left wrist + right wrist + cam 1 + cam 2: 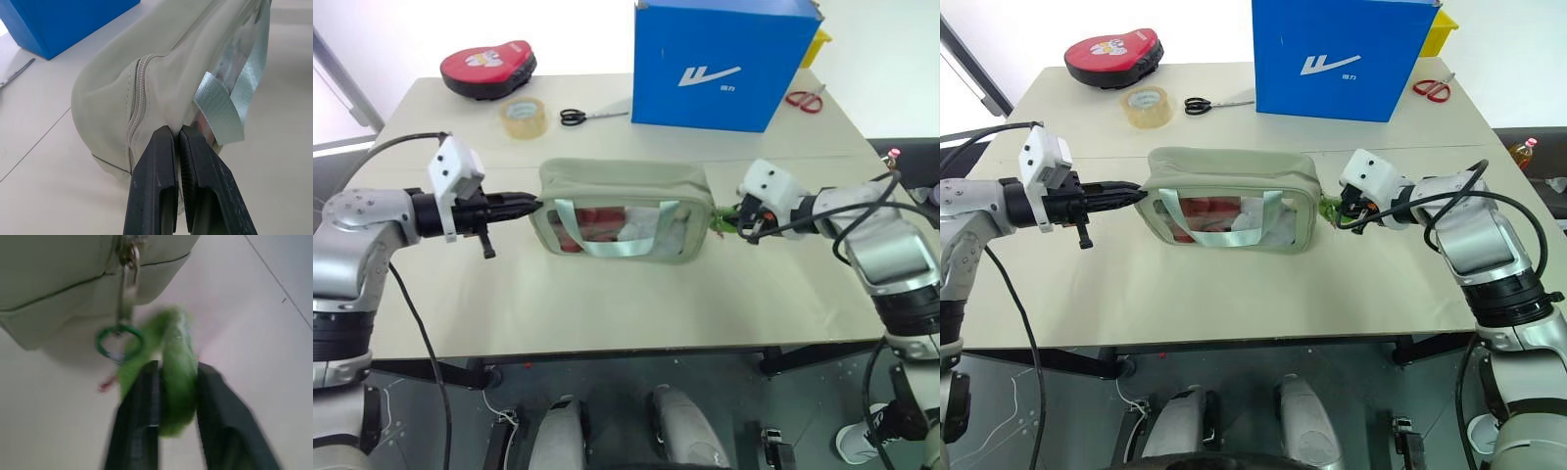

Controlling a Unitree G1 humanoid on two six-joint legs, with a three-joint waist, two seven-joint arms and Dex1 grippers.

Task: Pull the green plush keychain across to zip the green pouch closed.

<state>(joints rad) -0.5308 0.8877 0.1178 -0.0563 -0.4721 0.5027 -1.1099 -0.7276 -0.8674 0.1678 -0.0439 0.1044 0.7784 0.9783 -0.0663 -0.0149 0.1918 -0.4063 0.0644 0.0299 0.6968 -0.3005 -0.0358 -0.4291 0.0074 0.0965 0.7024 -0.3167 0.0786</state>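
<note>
Lying on its side near the middle of the pale table [607,304], the green pouch [622,181] shows its clear window and mint-green strap loop [619,245] toward the camera, with red contents behind the plastic. The left gripper [177,134] has its black fingers [155,186] pressed together on the fabric at the pouch's left end, just beside the closed zip seam. At the pouch's right end the green plush keychain [176,367] hangs from the zip pull by a green ring [119,341], and the right gripper [171,369] has the plush between its two fingers [139,421], which stand a little apart with the plush filling the gap. Behind the pouch stands a big blue box [720,64] bearing a white swoosh-like logo with small white characters beside it, too small to read. A roll of clear tape [524,117] and black-handled scissors [576,117] lie to the box's left, and a red and black oval pad [489,67] with a pale printed picture, not legible, sits at the far left corner. Red-handled scissors [806,100] lie to the right of the box, near a yellow bin [814,44] behind it.
</note>
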